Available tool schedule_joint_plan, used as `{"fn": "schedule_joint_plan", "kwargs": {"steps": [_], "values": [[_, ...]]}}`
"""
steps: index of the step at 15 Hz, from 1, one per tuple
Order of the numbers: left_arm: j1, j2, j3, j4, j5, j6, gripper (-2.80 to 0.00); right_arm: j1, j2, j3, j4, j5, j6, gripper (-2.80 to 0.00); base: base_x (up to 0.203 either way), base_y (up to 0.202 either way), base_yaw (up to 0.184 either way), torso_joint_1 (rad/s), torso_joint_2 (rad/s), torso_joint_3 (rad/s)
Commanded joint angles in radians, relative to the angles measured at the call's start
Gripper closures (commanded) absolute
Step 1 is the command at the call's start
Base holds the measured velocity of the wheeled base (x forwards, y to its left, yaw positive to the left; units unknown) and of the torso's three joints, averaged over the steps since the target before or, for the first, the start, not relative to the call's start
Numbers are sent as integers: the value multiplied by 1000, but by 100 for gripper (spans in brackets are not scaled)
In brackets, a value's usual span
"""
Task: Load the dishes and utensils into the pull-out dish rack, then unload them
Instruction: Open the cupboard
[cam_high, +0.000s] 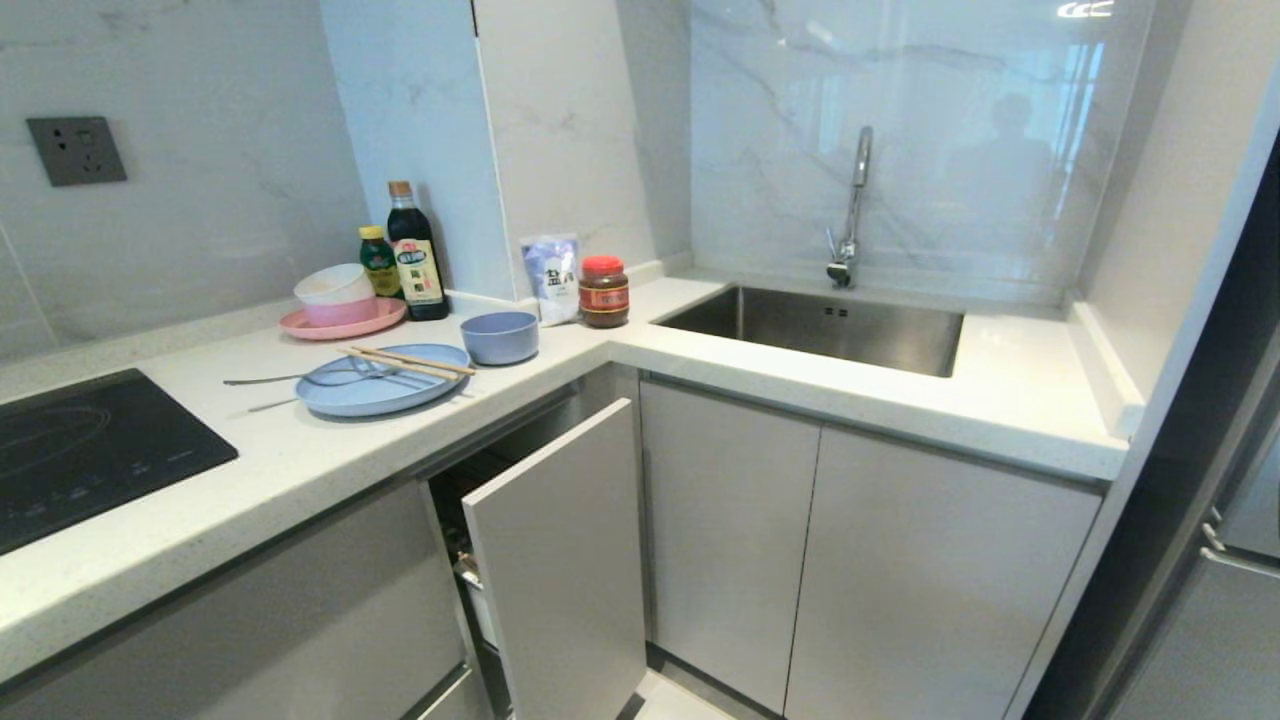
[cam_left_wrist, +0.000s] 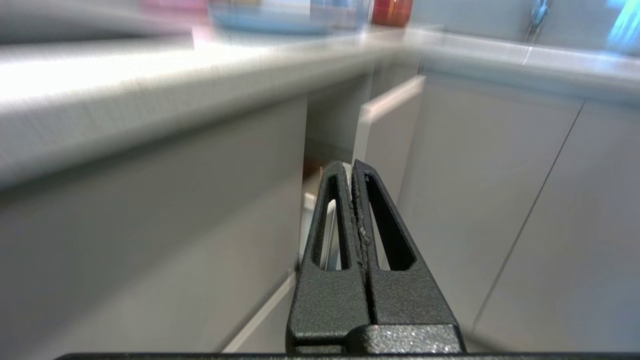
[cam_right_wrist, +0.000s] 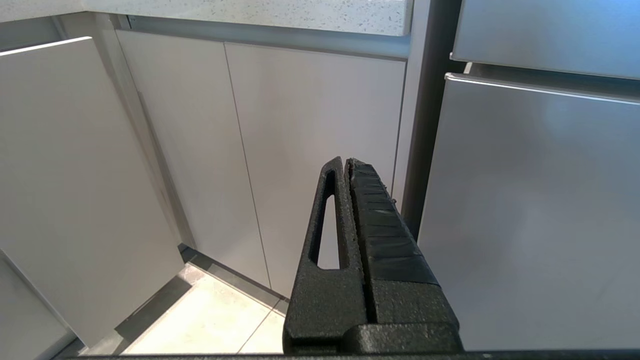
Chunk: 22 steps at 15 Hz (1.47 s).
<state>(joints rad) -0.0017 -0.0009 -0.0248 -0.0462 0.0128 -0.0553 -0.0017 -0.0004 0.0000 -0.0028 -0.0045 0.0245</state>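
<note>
On the counter your plate (cam_high: 375, 392) carries chopsticks (cam_high: 412, 362) and fork (cam_high: 300, 378), bowl (cam_high: 499, 337) beside; rack (cam_high: 552, 560) barely out. Both grippers (cam_left_wrist: 348, 167) (cam_right_wrist: 345, 164) pinched together, empty, low; grab carelessly and utensils could roll off

white pouch (cam_high: 551, 277): large dark Chinese characters, apparently "盐"
dark sauce bottle (cam_high: 415, 254): label print too small to read
red-lidded jar (cam_high: 604, 291): label unreadable
</note>
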Motion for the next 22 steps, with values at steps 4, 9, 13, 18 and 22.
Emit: {"fn": "schedule_joint_plan", "kwargs": {"steps": [4,9,13,18,22], "values": [[-3,138,-465,119,-11,4,0,0,-4,2,0,0,0,0,0,0,0,0,0,0],[-13,568,-965,176,-13,45,0,0,-4,2,0,0,0,0,0,0,0,0,0,0],[-18,949,-1269,182,21,56,0,0,-4,2,0,0,0,0,0,0,0,0,0,0],[-65,1285,-1429,184,90,60,0,0,-4,2,0,0,0,0,0,0,0,0,0,0],[-249,1505,-1399,177,228,47,0,0,-4,2,0,0,0,0,0,0,0,0,0,0]]}}
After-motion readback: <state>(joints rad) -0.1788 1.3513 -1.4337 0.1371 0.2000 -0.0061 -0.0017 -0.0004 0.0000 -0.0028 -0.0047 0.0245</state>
